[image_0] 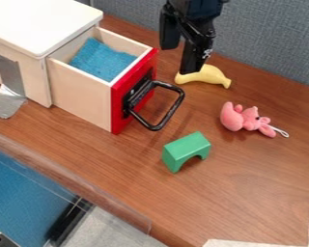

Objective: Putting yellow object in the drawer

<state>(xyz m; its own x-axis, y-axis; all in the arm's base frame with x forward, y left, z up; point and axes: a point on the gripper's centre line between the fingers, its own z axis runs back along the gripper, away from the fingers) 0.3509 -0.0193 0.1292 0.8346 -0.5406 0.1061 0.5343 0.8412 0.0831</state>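
The black gripper (181,52) hangs from the top edge, right of the drawer's front, with a gap between its two fingers and nothing held there. Just below and to the right of its right finger lies a yellow banana-shaped object (210,76) on the table; the fingertip overlaps its left part in the view, and I cannot tell whether they touch. The drawer (86,94), pale wood with a red front and a black handle, stands pulled out of its white-topped cabinet. A blue cloth lies inside it.
A pink plush toy (248,118) lies on the right side of the wooden table (254,185). The green arch block (186,150) rests below the drawer handle (174,110), which juts out over the table. A grey partition (267,41) stands behind.
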